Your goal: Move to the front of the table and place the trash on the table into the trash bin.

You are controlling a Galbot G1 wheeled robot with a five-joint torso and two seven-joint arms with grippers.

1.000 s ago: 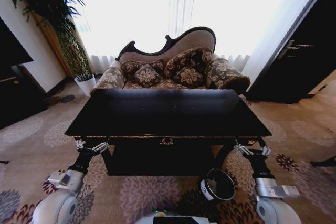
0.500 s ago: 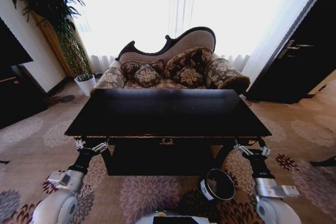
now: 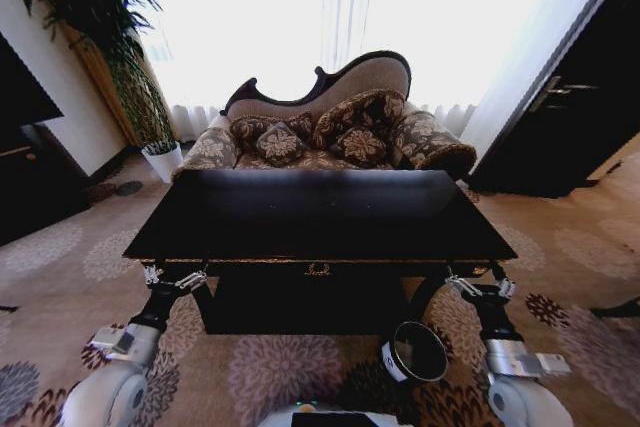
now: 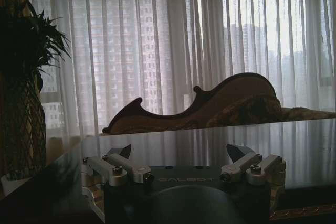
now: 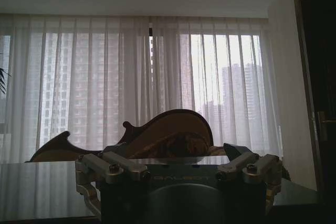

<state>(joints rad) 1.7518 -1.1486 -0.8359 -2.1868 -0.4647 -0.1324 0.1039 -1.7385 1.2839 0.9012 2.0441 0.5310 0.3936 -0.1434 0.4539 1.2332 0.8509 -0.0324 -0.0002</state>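
Note:
The glossy black table (image 3: 320, 212) stands straight ahead of me, its front apron with the gold ornament close to my base. Its top reflects the window. The trash is out of view. The round dark trash bin (image 3: 415, 352) with a white label sits on the carpet in front of the table, right of its middle, beside my right arm. My left gripper (image 3: 172, 275) is held at the front left corner and my right gripper (image 3: 480, 285) at the front right corner. Both are open and empty, as the left gripper (image 4: 179, 153) and right gripper (image 5: 176, 153) show in the wrist views, level with the table top (image 4: 210, 140).
A patterned sofa (image 3: 330, 132) with cushions stands behind the table before curtained windows. A potted plant (image 3: 160, 157) is at the far left, dark furniture (image 3: 30, 167) at the left wall, and a dark door (image 3: 580, 117) at the right. Floral carpet lies around the table.

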